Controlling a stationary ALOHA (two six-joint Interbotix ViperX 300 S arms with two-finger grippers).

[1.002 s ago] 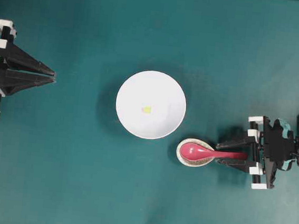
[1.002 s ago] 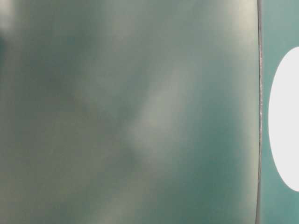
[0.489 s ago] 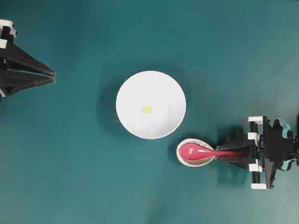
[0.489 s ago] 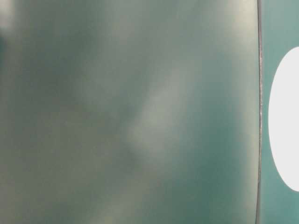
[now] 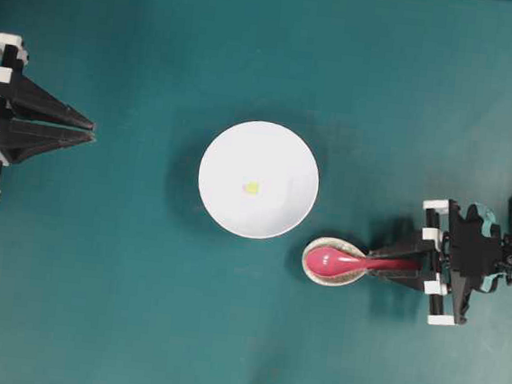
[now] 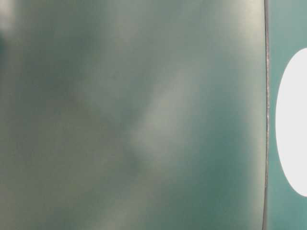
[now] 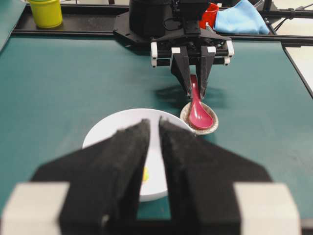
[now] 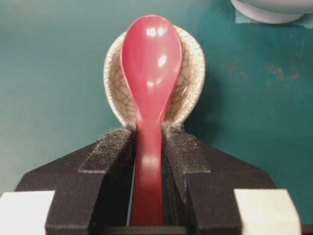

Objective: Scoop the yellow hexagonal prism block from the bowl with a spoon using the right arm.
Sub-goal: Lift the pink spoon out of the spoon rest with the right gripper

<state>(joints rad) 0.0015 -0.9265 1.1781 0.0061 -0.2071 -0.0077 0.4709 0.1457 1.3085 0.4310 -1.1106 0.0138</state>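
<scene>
No readable text, label, brand, number or sign found in any view.

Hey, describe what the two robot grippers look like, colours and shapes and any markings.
Both are black, with long pointed wedge fingers lined with fuzzy black padding and white blocks at the finger bases. The right gripper carries a teal patch behind the fingers; the left gripper shows none. Thin black cables run over the right arm's body.
</scene>
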